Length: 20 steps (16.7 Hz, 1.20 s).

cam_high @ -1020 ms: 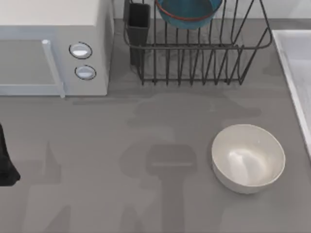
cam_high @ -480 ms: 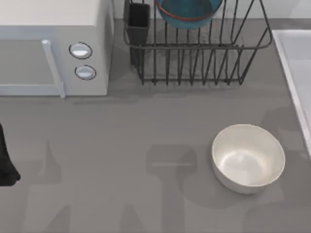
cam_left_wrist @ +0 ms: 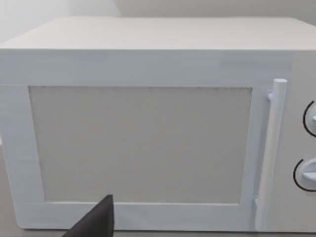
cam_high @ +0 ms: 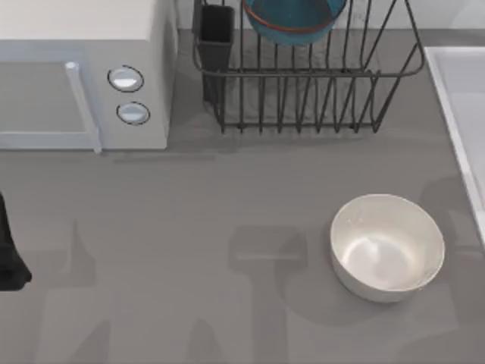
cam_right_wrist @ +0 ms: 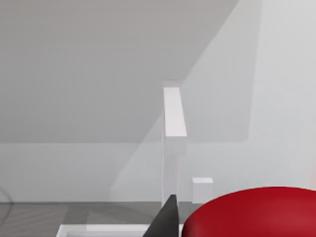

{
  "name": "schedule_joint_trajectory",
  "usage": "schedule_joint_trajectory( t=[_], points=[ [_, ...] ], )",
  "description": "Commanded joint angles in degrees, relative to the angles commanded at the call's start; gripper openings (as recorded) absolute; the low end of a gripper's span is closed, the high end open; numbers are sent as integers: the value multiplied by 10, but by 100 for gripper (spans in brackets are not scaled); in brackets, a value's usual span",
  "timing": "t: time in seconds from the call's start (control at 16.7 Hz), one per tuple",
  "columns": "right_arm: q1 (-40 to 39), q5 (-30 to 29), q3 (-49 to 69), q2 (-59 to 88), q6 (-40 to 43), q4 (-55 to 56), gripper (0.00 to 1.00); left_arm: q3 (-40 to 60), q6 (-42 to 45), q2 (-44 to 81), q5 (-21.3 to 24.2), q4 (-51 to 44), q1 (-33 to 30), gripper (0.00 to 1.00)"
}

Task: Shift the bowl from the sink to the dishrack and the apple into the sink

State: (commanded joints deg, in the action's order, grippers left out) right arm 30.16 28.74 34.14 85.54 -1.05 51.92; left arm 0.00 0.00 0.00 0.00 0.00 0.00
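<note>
Two bowls are on view from above. Going by size, the white microwave [cam_high: 83,76] fills the far left of the grey table [cam_high: 189,227], its door and handle facing the left wrist camera. To its right stands the black wire dishrack [cam_high: 303,83], with its dark utensil cup [cam_high: 216,38] at the far left corner. The sink [cam_high: 462,114] lies along the right edge, only partly seen. The teal-blue bowl [cam_high: 294,19] with its reddish rim sits inside the dishrack at the far side. The plain white bowl [cam_high: 387,246] rests on the table near the sink. The apple [cam_right_wrist: 256,212] shows red and close in the right wrist view, right beside a dark finger [cam_right_wrist: 165,219] of the right gripper; whether the fingers clasp it I cannot tell. The left arm [cam_high: 9,250] is parked at the left edge, its grip unreadable.
</note>
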Motion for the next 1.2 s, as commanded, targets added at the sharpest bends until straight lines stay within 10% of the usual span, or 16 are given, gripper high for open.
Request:
schedule_joint_trajectory(
  t=[1.2],
  points=[
    [1, -5, -61, 415, 2, 474, 0, 0, 0, 0, 0, 0, 0, 100]
  ],
)
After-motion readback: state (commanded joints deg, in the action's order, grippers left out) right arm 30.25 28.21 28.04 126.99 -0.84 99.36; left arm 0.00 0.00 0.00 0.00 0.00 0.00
